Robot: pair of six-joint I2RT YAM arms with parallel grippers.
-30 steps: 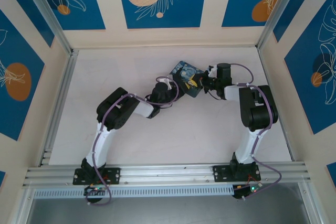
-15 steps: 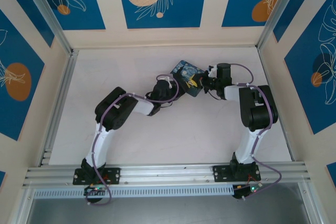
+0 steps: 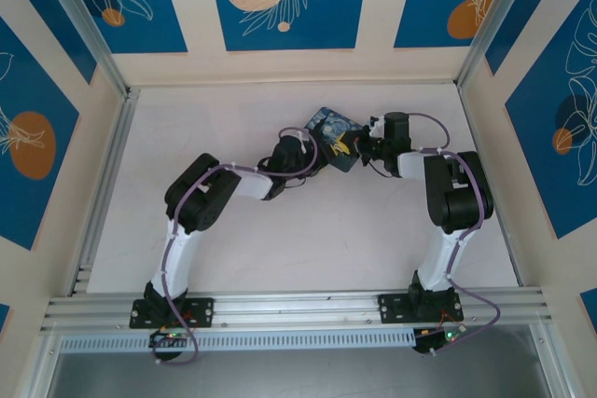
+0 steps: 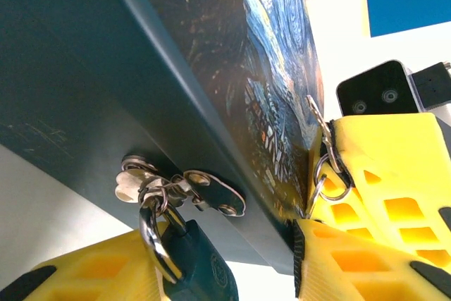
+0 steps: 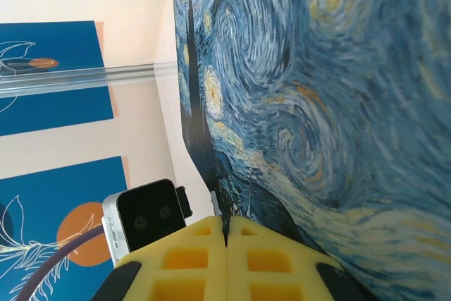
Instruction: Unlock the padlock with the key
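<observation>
The padlock (image 4: 203, 267), dark teal with a steel shackle, hangs from the hasp (image 4: 204, 192) on the side of a starry-night painted box (image 4: 232, 54) (image 3: 331, 135). My left gripper (image 4: 204, 252) (image 3: 310, 154) is open around the padlock. Its left finger (image 4: 70, 273) lies against the lock body, and a gap shows before the right finger (image 4: 352, 266), which sits at the box's lower edge. My right gripper (image 5: 227, 227) (image 4: 337, 163) is shut on the key (image 5: 215, 202), a thin metal sliver poking out at the box's corner. A key ring (image 4: 328, 180) dangles from it.
The box stands mid-table toward the back (image 3: 331, 135), with both wrists crowded against it from either side. Patterned walls (image 3: 280, 6) enclose the table on three sides. An aluminium rail (image 3: 298, 309) runs along the near edge.
The left gripper has turned a little in place, the arm's elbow shifting left. The right arm and the box have not moved.
</observation>
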